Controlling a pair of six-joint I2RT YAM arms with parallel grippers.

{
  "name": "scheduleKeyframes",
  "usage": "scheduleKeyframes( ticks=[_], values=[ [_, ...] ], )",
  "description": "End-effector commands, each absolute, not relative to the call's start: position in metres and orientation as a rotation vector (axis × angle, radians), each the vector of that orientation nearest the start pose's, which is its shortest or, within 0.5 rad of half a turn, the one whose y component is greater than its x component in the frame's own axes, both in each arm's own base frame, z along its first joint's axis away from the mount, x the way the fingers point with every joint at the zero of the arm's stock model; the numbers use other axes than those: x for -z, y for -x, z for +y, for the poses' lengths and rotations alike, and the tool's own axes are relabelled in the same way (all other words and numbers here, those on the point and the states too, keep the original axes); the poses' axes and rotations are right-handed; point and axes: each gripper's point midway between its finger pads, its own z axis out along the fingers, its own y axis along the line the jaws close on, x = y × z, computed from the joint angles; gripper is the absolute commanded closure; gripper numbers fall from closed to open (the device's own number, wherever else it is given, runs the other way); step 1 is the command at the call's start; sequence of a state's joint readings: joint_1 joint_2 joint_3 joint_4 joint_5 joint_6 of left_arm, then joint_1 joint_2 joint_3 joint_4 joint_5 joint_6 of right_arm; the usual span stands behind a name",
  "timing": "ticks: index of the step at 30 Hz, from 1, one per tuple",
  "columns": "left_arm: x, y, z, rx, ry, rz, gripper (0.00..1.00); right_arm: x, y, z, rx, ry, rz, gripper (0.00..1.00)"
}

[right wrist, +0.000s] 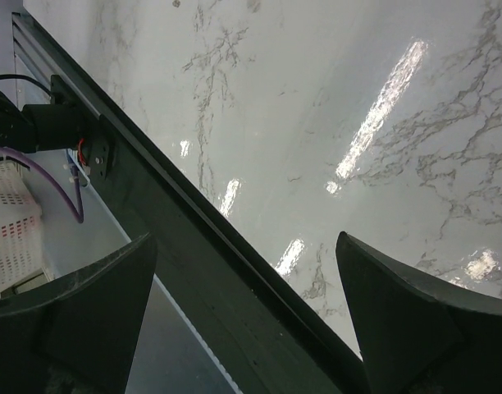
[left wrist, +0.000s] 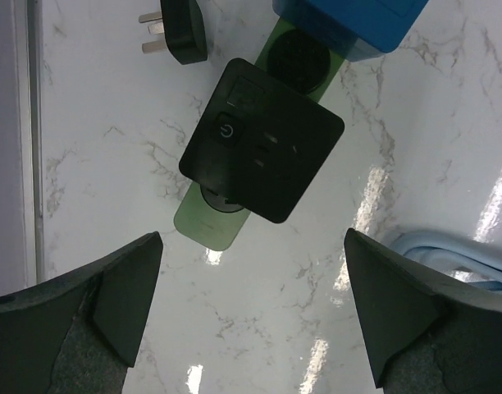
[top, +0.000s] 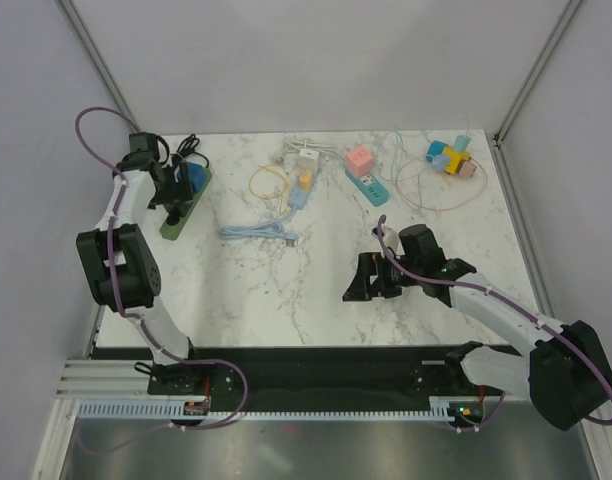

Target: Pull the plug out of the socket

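On the marble surface (top: pixel 316 290), the green socket strip (top: pixel 174 226) is being seen at far left. The square black plug (left wrist: pixel 262 152) seated in it is being shown only by the left wrist view, beneath the left gripper (left wrist: pixel 251 246), jaws apart. The right gripper (right wrist: pixel 243 246) is likewise being held with jaws apart.

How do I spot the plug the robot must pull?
Find the green power strip at the far left of the marble table. The plug is the black square on it, with a power button; its neighbour is a blue block.
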State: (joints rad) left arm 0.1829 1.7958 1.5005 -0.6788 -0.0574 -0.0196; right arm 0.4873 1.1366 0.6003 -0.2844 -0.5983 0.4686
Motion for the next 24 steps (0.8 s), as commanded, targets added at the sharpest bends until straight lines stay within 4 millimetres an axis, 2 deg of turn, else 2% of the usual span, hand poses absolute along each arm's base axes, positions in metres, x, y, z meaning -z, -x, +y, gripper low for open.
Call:
scheduleKeyframes(
  ticks=[1, 2, 6, 11, 15, 21, 23, 24],
  values=[
    [-0.129, -0.443, 0.108, -0.262, 0.056, 2.537, 0.00, -0.122, -0.191, 0.236, -1.162, 0.407, 2.412, 0.02],
    [-0.123, -0.446, 0.112, -0.261, 0.059, 2.542, 0.00, -0.122, -0.191, 0.237, -1.165, 0.412, 2.412, 0.02],
    [-0.113, -0.461, 0.108, -0.170, 0.028, 2.530, 0.00, -0.122, -0.188, 0.238, -1.181, 0.419, 2.417, 0.02],
    [-0.112, -0.483, 0.113, -0.173, 0.023, 2.512, 0.01, -0.123, -0.186, 0.239, -1.195, 0.417, 2.426, 0.02],
    [-0.095, -0.497, 0.102, -0.077, 0.001, 2.527, 0.04, -0.124, -0.186, 0.238, -1.189, 0.411, 2.427, 0.02],
    [-0.094, -0.501, 0.084, -0.010, -0.015, 2.522, 0.12, -0.122, -0.192, 0.236, -1.155, 0.395, 2.432, 0.02],
    [-0.095, -0.497, 0.081, -0.017, 0.003, 2.530, 0.18, -0.122, -0.195, 0.237, -1.149, 0.392, 2.434, 0.02],
    [-0.096, -0.496, 0.080, -0.017, 0.016, 2.532, 0.25, -0.122, -0.196, 0.238, -1.145, 0.392, 2.433, 0.02]
  ],
)
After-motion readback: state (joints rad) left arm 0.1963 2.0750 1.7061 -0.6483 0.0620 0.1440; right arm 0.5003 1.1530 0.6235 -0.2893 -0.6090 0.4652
